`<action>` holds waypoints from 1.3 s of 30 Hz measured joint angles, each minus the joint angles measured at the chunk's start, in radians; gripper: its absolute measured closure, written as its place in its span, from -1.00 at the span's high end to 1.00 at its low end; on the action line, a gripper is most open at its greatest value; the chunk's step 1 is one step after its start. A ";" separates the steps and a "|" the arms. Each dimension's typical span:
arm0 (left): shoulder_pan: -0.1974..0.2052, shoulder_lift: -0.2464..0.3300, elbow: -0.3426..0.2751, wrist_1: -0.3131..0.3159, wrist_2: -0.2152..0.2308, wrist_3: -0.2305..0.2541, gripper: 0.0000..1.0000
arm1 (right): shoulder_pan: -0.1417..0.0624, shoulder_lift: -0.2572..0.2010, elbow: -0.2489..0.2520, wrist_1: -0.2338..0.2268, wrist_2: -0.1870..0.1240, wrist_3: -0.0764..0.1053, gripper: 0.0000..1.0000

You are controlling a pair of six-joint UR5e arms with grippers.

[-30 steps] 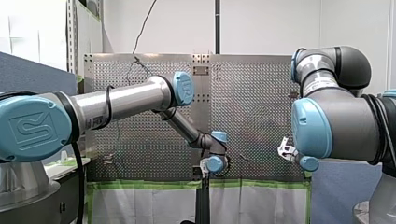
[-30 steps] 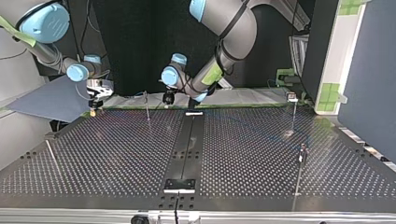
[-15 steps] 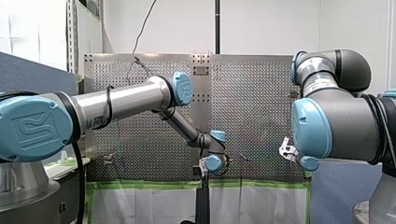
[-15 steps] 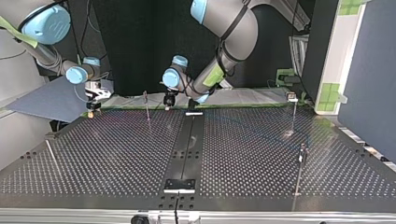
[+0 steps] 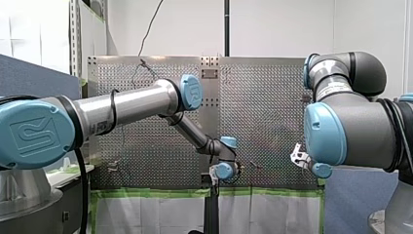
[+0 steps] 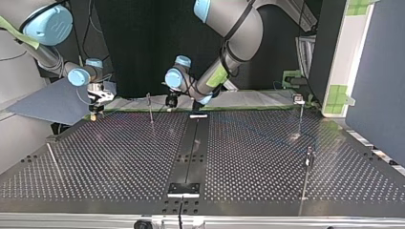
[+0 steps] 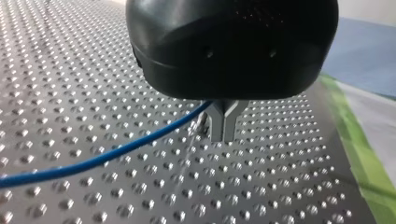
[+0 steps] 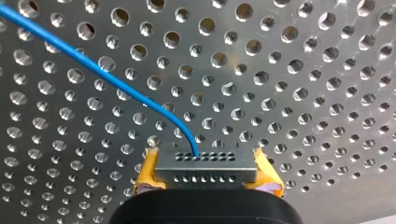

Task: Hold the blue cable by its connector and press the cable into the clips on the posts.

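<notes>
In the right wrist view my right gripper (image 8: 205,161) is shut on the grey connector (image 8: 205,169), which sits between its yellow pads (image 8: 148,171). The blue cable (image 8: 107,77) leaves the connector and runs away over the perforated plate. In the left wrist view my left gripper (image 7: 223,137) has its metal fingers shut on the blue cable (image 7: 93,161), which trails off to one side just above the plate. In the top view my right gripper (image 6: 94,113) is at the far left and my left gripper (image 6: 170,102) is near the far middle. A thin post (image 6: 150,109) stands between them.
Two more posts (image 6: 300,114) (image 6: 308,160) stand at the top view's right. A thin rod (image 6: 53,162) leans at its left. A black strip (image 6: 191,148) runs down the middle of the perforated table (image 6: 248,157). A grey-blue panel (image 6: 52,102) lies beyond the far left corner.
Both grippers have shifted only slightly at the table's far edge. The right arm's elbow has risen a little. Both grips are unchanged.
</notes>
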 joint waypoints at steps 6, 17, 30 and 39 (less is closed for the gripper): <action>-0.004 0.001 -0.007 0.001 0.045 0.051 0.32 | 0.003 0.000 0.000 0.001 0.000 -0.001 -1.00; -0.007 0.001 -0.012 -0.055 0.073 0.130 1.00 | 0.010 0.000 0.000 0.001 0.000 -0.002 -1.00; -0.039 0.025 -0.036 -0.118 0.129 0.188 1.00 | 0.019 0.000 0.000 0.003 -0.002 -0.002 -1.00; -0.050 0.075 -0.066 -0.095 0.130 0.188 1.00 | 0.019 0.000 -0.003 0.005 -0.005 -0.002 -1.00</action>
